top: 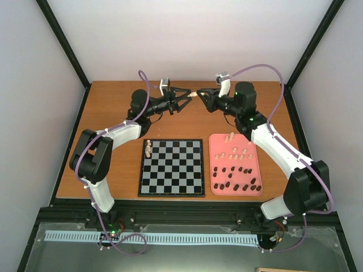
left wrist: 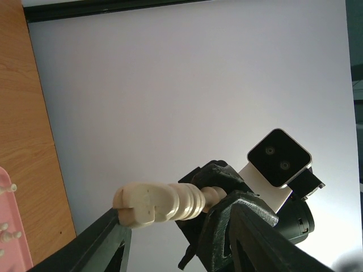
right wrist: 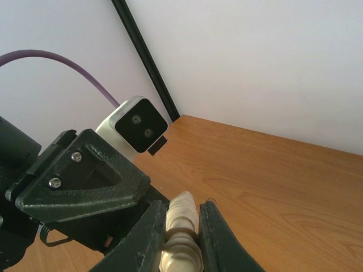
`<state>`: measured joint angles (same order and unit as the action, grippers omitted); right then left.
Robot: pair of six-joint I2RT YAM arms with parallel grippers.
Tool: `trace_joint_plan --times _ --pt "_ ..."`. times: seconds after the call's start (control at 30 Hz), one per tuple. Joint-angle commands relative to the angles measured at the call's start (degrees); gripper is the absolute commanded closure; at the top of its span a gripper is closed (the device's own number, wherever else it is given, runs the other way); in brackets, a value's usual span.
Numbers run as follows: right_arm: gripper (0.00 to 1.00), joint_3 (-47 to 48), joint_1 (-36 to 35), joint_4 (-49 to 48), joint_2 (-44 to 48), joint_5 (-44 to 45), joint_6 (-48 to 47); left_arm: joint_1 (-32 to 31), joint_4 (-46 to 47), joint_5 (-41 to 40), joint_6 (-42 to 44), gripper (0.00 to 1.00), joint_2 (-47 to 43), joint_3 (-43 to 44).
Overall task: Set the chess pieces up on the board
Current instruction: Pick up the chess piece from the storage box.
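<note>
Meeting up over the far side of the table, the right gripper was pinching a cream chess piece. The left gripper sat spread around its head, seemingly touching just one finger. The board lay down below.

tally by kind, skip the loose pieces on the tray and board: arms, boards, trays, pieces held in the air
arms: 2, left arm and right arm
chessboard: 1
pink tray: 1
cream piece held in the air: 1
total: 5
</note>
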<state>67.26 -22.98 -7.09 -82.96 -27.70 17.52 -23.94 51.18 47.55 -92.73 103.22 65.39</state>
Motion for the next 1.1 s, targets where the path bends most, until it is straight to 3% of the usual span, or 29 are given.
trace_joint_plan --times 0.0,0.47,0.93,1.07 --pt "0.97 1.84 -0.57 -1.83 -0.47 -0.33 0.32 -0.49 1.88 -0.93 -0.36 0.51 -1.95 0.43" --pt "0.97 0.61 -0.57 -0.86 0.06 -0.14 -0.23 -0.51 1.59 -2.00 1.07 0.65 -0.70 0.61" --pt "0.97 0.22 -0.57 0.09 0.89 0.34 -0.87 -0.49 -0.52 -2.49 4.73 0.96 -1.79 0.62" --pt "0.97 0.14 -0.56 0.96 1.34 0.75 -1.32 -0.49 -4.11 -2.96 8.37 0.98 -1.73 0.92"
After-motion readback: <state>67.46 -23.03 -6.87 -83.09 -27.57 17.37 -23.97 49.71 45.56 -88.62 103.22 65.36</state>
